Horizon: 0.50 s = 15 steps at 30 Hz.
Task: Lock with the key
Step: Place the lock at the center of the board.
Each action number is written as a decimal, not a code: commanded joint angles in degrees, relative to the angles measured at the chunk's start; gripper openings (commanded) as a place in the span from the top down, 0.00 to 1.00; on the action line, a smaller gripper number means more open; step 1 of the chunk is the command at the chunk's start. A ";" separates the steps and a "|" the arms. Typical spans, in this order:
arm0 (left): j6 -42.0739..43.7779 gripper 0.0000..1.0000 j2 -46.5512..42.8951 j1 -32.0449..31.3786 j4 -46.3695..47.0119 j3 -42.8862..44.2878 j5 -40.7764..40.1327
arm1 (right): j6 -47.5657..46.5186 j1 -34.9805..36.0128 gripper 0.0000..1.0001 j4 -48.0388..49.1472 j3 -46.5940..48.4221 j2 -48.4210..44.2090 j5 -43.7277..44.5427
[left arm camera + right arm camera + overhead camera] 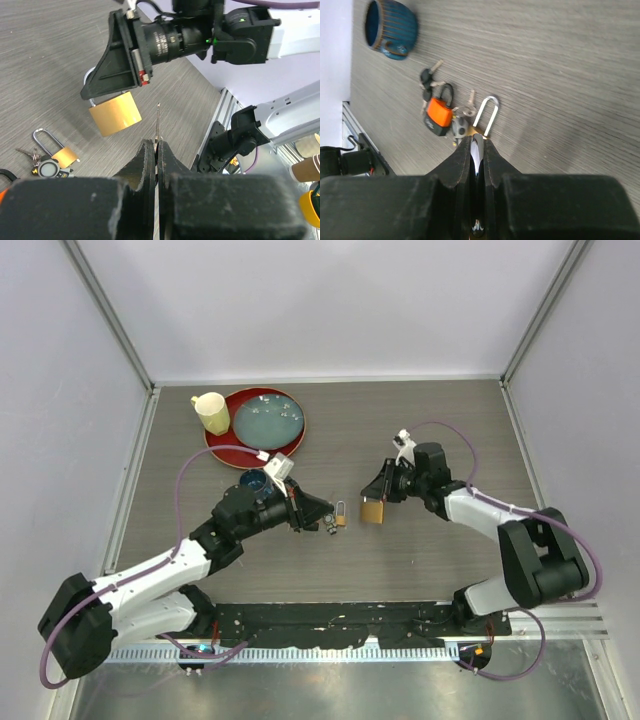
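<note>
Closest to the lens, the left gripper (157, 150) has its black fingers pressed tight on a thin silver key (158, 117). The blade stands out edge-on, its long axis pointing right across the table toward the other arm. A brass padlock (115, 114) hangs just right of it in the scene, beneath the right gripper (477, 147), which is clamped on what looks like the lock's silver shackle. From the left wrist view the key tip sits just beside the body's nearer corner, not touching it, so the blade is offset from the lock and not lined up. I judge that the left arm, the only one carrying the key, must bring it round to the keyway. No keyhole shows on any visible face, and the fingers hide whether the shackle is seated. On the grey wood-grain table (430, 420) lie a smaller brass padlock (55, 152) with keys, an orange lock (438, 114), and farther left a blue mug (390, 22).
</note>
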 commanded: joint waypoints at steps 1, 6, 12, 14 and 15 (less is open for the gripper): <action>1.23 1.00 0.27 -0.10 2.36 2.38 0.50 | -1.31 -0.42 0.99 1.59 3.44 3.99 -2.33; 0.97 1.00 1.33 -0.10 4.12 3.26 1.82 | -1.75 -0.68 0.99 0.28 4.41 8.91 -1.10; 0.97 1.00 2.82 -0.10 5.26 3.79 3.05 | -1.22 -1.12 0.92 -0.69 5.64 11.29 1.53; 0.62 1.00 3.26 -0.10 5.53 3.79 3.49 | -1.05 -1.21 0.85 -2.09 5.90 11.47 2.85; 0.61 1.00 3.35 -0.10 5.62 3.88 4.10 | -1.04 -1.39 0.83 -2.45 5.82 11.73 3.46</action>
